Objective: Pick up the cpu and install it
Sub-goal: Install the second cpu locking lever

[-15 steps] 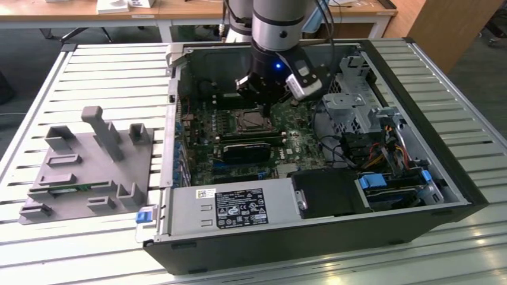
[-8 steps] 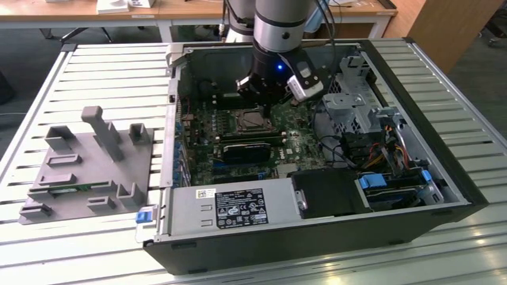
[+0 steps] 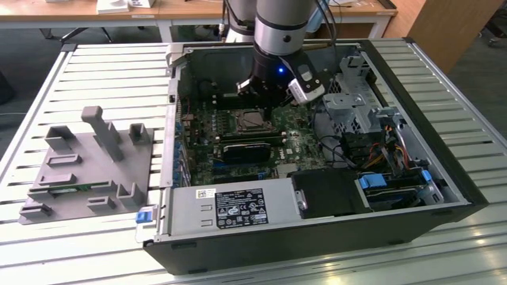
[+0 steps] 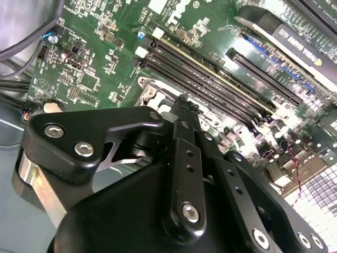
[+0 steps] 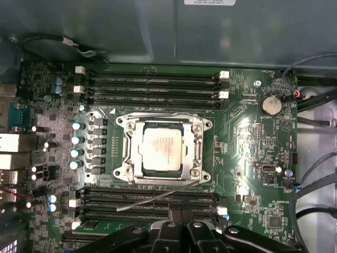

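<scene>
An open computer case [image 3: 317,196] lies on its side on a pale slatted worktop [image 3: 111,65], its green motherboard [image 3: 237,142] facing up. To the exterior view's left of the case sits a grey fixture [image 3: 87,172] with upright posts and slots, resting on the slats. Behind the worktop a wooden desk [image 3: 190,12] runs along the back of the room, and a brown wooden panel [image 3: 443,29] stands at the far corner on the exterior view's right. The arm [image 3: 281,29] reaches down into the case from above, and its gripper [image 3: 265,98] hangs over the motherboard at the edge of the socket. The cpu [image 5: 162,148] is seated in the metal-framed socket [image 5: 196,153] at the middle of the board, its pale metal top showing in the first wrist view, with rows of black memory slots [image 5: 152,84] on either side and a thin lever wire [image 5: 158,196] lying across the slots nearest the gripper. The cpu sits apart from the gripper. In both wrist views the black fingers [image 4: 181,158] press together with nothing between them, so the gripper is clenched and empty. Nearer the front of the case, a grey power supply box [image 3: 234,208] with a white label lies against the edge, a black block [image 3: 246,151] sits on the board, and a bundle of coloured cables [image 3: 388,148] runs past the drive bays on the exterior view's right.
</scene>
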Robot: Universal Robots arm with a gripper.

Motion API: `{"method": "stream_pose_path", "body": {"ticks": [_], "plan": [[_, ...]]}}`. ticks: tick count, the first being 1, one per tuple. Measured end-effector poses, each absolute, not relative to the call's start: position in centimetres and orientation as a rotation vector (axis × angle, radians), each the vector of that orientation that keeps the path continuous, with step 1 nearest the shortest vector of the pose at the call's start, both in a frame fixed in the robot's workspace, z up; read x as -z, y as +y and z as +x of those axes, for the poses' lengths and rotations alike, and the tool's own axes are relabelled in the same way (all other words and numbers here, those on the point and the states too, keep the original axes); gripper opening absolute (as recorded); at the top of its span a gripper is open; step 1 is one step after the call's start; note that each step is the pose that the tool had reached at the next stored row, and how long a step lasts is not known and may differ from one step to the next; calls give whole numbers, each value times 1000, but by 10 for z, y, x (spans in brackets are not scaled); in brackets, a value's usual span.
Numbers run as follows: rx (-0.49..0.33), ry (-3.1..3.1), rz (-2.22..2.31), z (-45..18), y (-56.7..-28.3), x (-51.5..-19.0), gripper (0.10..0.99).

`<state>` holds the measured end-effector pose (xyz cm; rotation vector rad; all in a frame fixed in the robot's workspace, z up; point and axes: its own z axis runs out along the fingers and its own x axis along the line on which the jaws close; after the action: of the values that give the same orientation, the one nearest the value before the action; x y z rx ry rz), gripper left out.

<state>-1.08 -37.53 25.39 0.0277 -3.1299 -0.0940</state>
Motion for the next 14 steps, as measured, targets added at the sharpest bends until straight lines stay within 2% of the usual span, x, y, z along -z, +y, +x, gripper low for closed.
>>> {"method": "stream_pose_path", "body": {"ticks": [6, 14], "plan": [[95, -3113, 27, -9, -379, -254, 106], [136, -3106, 28, -12, -380, -252, 106]]}}
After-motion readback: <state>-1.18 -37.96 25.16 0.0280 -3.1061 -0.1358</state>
